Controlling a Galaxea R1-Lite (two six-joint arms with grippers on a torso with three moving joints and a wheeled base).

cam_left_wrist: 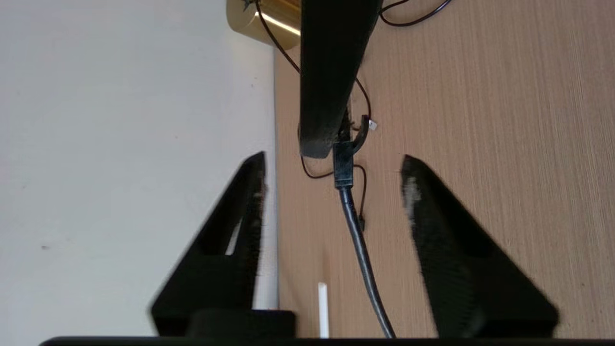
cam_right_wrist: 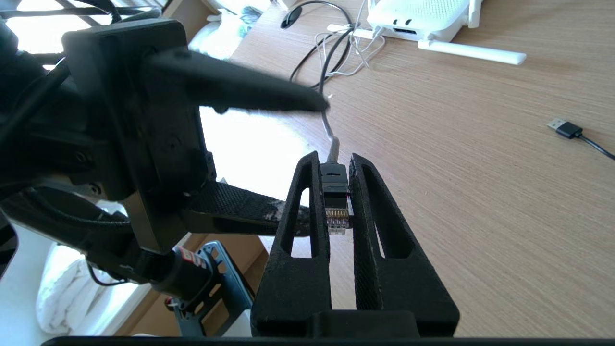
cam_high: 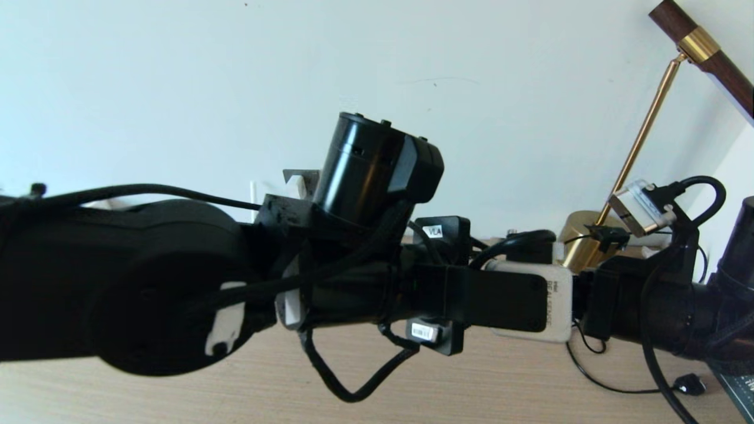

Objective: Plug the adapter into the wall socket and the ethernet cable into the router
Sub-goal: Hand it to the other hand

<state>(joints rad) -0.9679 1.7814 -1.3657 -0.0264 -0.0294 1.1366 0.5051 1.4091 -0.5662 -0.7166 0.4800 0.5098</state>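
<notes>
Overhead, right gripper (cam_right_wrist: 338, 202) pinched the ethernet cable (cam_right_wrist: 335, 192) plug between its fingertips; left gripper (cam_left_wrist: 331, 192) stood open beside it, fingers (cam_left_wrist: 423, 202) apart.

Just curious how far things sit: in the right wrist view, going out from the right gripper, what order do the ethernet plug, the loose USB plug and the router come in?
1. Ethernet cable plug, clamped in the right gripper.
2. USB plug, loose on the desk, off to one side.
3. Router, at the desk's far end.
</notes>
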